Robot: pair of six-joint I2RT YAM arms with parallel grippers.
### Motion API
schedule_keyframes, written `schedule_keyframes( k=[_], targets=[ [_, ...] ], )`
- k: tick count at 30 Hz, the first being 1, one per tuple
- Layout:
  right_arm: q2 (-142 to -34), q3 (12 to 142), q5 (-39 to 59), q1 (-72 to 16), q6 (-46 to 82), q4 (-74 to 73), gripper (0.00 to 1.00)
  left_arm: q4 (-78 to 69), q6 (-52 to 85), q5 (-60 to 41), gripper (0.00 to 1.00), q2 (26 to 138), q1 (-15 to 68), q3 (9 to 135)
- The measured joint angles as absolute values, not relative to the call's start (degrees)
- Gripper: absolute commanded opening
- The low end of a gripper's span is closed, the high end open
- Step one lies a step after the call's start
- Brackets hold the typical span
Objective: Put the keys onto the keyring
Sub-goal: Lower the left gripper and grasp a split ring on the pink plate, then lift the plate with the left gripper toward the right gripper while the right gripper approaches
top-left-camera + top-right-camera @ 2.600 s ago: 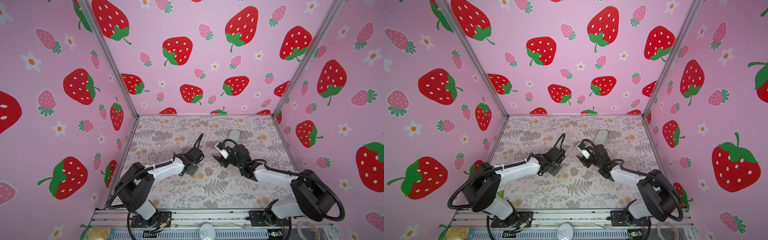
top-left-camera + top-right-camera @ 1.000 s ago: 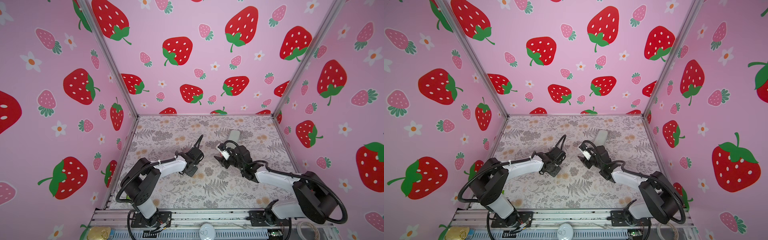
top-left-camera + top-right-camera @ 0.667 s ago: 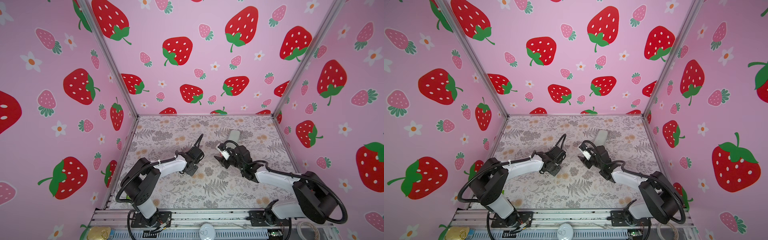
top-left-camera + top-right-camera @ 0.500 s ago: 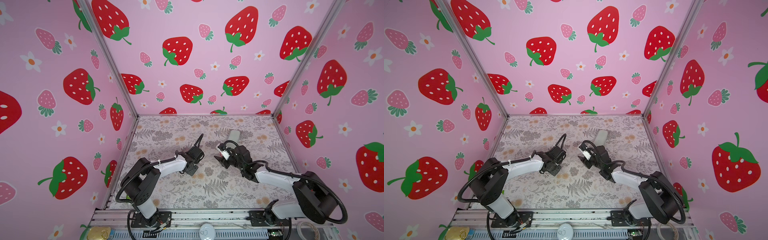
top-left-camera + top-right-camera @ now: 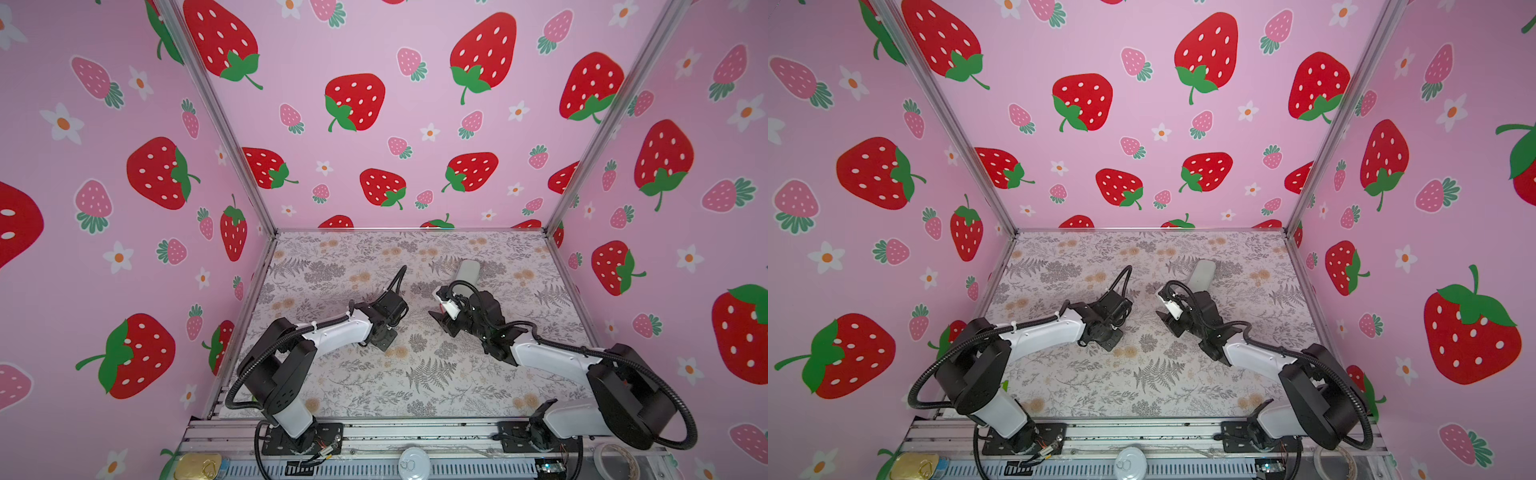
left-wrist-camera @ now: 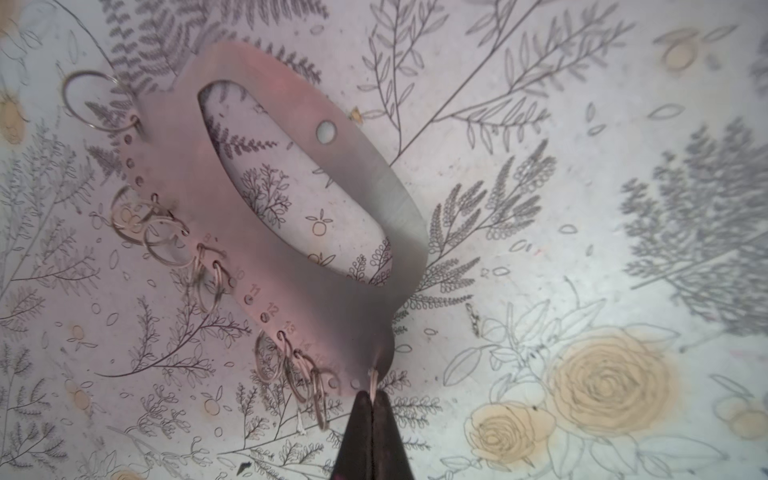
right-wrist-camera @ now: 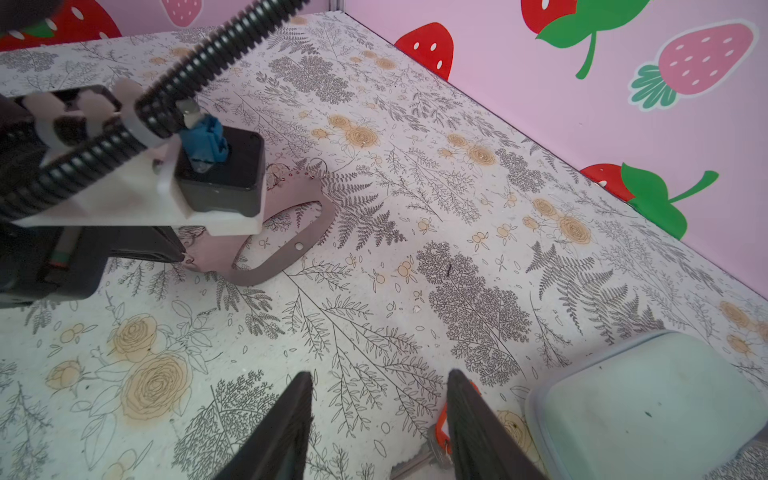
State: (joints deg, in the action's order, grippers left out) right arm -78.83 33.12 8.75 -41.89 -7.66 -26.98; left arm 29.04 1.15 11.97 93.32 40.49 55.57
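The keyring point(image 6: 291, 199), a taupe-grey oval plate with small silver rings along one edge, lies flat on the floral table. My left gripper point(image 6: 372, 398) is shut on the small ring at the plate's near end. In both top views that gripper point(image 5: 386, 337) points down at the table and hides the keyring. In the right wrist view the keyring point(image 7: 286, 249) shows beside the left arm. My right gripper point(image 7: 380, 376) stands open well above the table with nothing between its fingers. The keys point(image 7: 434, 446), a metal key with a red tag, lie half hidden behind one finger.
A pale green oblong case point(image 7: 648, 399) lies right beside the right gripper, also in both top views point(image 5: 467, 270). The pink strawberry walls point(image 7: 582, 104) close the table on three sides. The left arm's wrist camera point(image 7: 220, 166) and its ribbed cable hang over the keyring.
My left gripper has closed, pinching the keyring's end ring. Both arms have hardly moved in the last second; the right gripper's opening looks unchanged.
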Motion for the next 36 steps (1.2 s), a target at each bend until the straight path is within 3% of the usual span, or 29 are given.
schedule_keyframes(
  k=[12,18,22,29,36],
  targets=[
    [-71.22,33.12,10.87,-41.89,-8.71,-27.14,0.56,35.22,-6.02,-0.69,0.0,82.39,38.02,66.17],
    [-67.81,33.15,21.04,-41.87,-8.97,-27.14,0.57,40.88,-10.39,-7.62,0.0,82.37,37.56,73.78],
    [-66.54,33.15,29.58,-41.85,-10.13,-27.18,0.47,43.09,-12.91,-11.4,0.0,82.19,37.58,77.87],
    [-64.84,33.45,37.91,-41.85,-11.0,-27.64,0.43,42.33,-17.56,-15.92,0.0,77.54,38.57,78.06],
    [-64.23,34.04,40.45,-41.82,-8.56,-31.86,0.4,32.4,-23.2,-20.08,0.0,68.45,39.64,71.09]
  ],
)
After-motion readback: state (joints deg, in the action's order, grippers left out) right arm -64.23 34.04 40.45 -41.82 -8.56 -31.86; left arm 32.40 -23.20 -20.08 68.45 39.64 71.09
